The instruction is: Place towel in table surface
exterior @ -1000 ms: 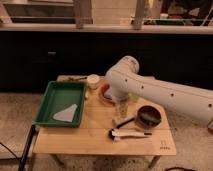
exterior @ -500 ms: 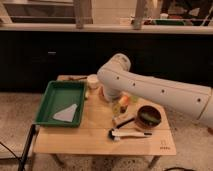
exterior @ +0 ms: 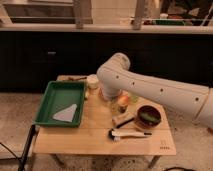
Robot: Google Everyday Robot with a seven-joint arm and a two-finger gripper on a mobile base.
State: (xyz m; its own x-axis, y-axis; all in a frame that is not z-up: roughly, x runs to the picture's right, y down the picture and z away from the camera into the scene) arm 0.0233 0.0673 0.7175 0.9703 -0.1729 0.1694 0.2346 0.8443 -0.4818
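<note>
As the arm is swung slightly leftward over the back of the table surface, its bend is brought nearer the green tray, where the towel is seen lying flat and untouched. The pick-up is judged not yet begun. The gripper is hidden behind that bend, just right of the tray. Its jaws are spread wide and nothing is held. Small items beside the arm cannot be identified.

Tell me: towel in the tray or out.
In. The towel lies flat inside the green tray; tool hangs beside it, over the table.
</note>
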